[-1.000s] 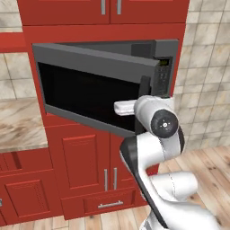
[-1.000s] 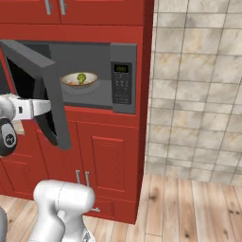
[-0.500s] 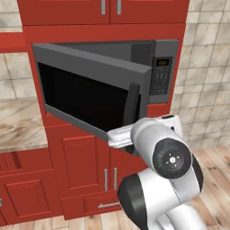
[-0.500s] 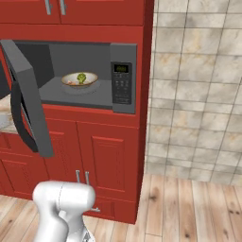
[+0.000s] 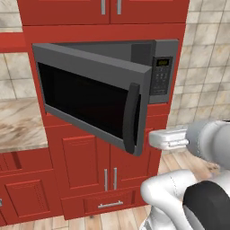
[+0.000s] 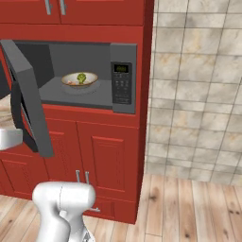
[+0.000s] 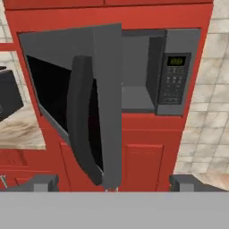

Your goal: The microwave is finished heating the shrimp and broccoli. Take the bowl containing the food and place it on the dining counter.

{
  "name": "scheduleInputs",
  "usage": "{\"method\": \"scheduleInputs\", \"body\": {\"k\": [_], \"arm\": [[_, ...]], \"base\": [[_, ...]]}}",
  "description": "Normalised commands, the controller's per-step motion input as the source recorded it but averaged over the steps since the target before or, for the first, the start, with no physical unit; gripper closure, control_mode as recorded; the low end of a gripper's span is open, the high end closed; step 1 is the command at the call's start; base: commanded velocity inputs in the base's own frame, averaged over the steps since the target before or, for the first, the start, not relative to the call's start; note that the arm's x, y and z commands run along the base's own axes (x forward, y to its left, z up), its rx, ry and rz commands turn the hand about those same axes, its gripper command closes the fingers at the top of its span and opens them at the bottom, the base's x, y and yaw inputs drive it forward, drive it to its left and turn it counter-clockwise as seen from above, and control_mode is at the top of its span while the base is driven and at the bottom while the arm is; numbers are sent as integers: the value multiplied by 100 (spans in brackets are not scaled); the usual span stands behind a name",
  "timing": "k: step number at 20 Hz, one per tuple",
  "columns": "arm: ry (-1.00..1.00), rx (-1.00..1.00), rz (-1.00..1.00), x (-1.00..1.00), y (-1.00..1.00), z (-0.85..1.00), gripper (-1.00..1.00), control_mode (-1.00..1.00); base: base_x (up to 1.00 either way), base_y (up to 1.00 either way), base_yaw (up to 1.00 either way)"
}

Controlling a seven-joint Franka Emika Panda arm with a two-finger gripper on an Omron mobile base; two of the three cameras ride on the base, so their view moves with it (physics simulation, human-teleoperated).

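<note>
**Microwave door open, bowl on its floor inside**

The right base view looks straight into the open microwave [image 6: 94, 75]: the bowl [image 6: 79, 80] sits on the cavity floor, left of the button panel [image 6: 122, 85], with the green broccoli [image 6: 82, 77] in it and a pale bit beside it that may be the shrimp, too small to be sure. In the left base view the swung-out door [image 5: 90, 101] with its curved handle [image 5: 131, 117] hides the cavity. The hand view sees the door edge-on and part of the cavity floor behind it, and a strip of marbled worktop [image 7: 20, 129] at the left.

The arm reaches forward at about the height of the door's lower edge. Its gripper [image 7: 114, 182] stands wide open and grasps nothing; the fingertips [image 7: 44, 182] sit far apart, clear of the handle, facing the door's lower corner.
</note>
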Motion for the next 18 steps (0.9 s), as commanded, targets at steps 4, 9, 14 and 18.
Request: {"method": "scheduleInputs", "body": {"k": [4, 9, 14, 18], "arm": [[6, 44, 4, 12, -100, 33, -100, -100], [14, 39, 9, 83, -100, 13, -100, -100], [19, 23, 12, 100, -69, -37, -100, -100], [20, 22, 7, 99, -14, -34, -100, -100]], "base": [[0, 0, 0], [0, 0, 0], [0, 0, 0], [0, 0, 0]]}}
